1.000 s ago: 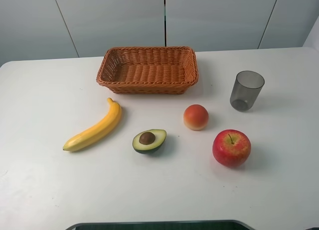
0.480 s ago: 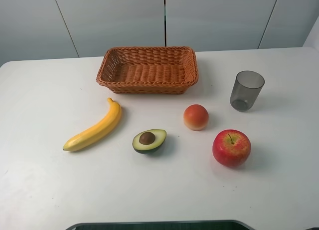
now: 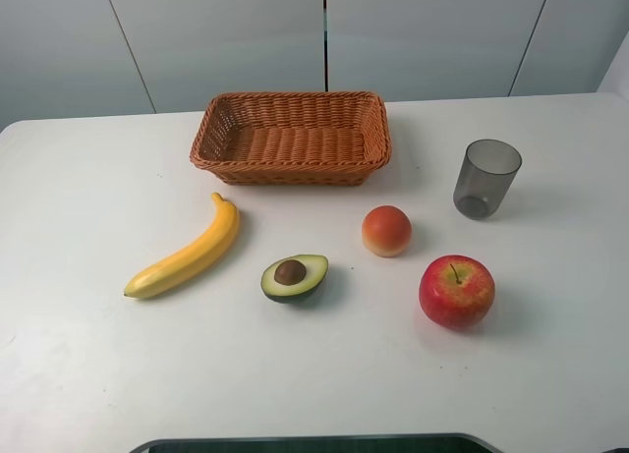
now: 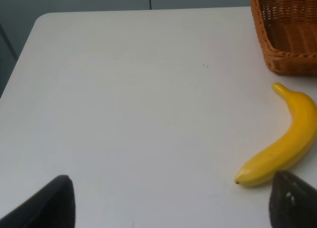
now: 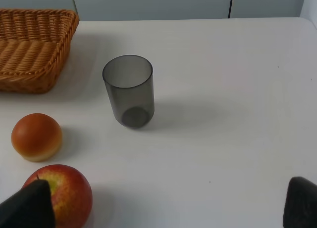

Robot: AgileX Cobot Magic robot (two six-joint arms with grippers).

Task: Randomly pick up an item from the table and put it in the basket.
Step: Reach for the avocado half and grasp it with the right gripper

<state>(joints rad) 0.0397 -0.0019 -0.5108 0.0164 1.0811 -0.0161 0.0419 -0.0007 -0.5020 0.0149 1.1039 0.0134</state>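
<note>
The halved avocado [image 3: 294, 277] lies cut side up, brown pit showing, on the white table [image 3: 88, 168] at front centre. The orange-brown wicker basket [image 3: 291, 138] stands empty behind it; its corner shows in the left wrist view [image 4: 287, 35] and in the right wrist view [image 5: 34, 47]. My left gripper [image 4: 171, 208] is open and empty, its fingertips [image 4: 49, 203] spread over bare table near the banana. My right gripper [image 5: 163, 208] is open and empty, one fingertip [image 5: 27, 205] in front of the apple. Neither gripper shows in the exterior high view.
A yellow banana [image 3: 187, 252] lies left of the avocado. A small orange-red fruit [image 3: 386, 230] and a red apple [image 3: 456, 291] sit to its right. A grey translucent cup [image 3: 486, 178] stands at the right, beside the basket.
</note>
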